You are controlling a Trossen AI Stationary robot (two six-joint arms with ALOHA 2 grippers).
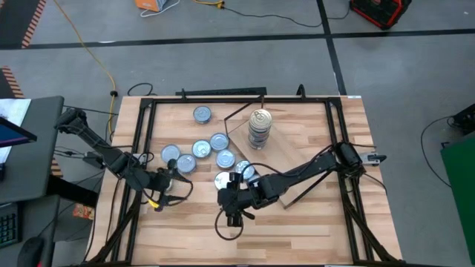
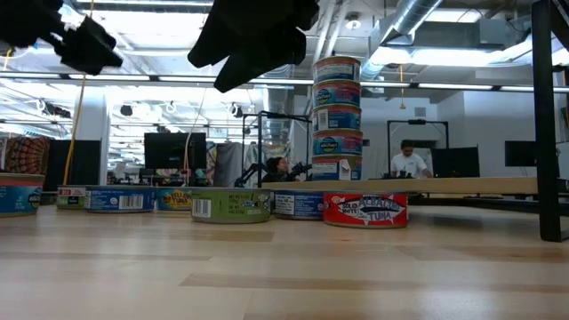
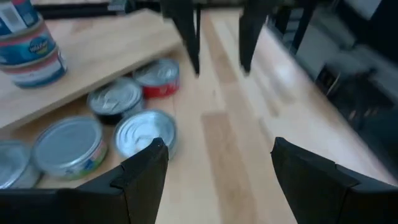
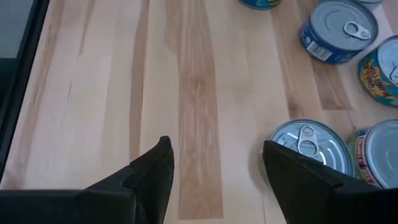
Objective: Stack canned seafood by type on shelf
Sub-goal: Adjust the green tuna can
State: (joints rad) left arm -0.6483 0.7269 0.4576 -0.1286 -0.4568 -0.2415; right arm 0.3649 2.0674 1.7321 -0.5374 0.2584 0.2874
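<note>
Right tool (image 1: 236,199): fingers spread, empty, well above the front half of the tabletop (image 1: 312,230), just beside the nearest loose tins. Left tool (image 1: 169,178): fingers spread, empty, at the left edge of the tin cluster. Loose tins (image 1: 202,148): about eight, flat on the tabletop, left of the shelf; one more (image 1: 202,113) apart, farther back. Red-labelled tin (image 2: 365,210): frontmost in low view. Shelf (image 1: 297,152): light-wood board, set askew. Stacked tins (image 1: 259,128): one upright column of five on the shelf.
</note>
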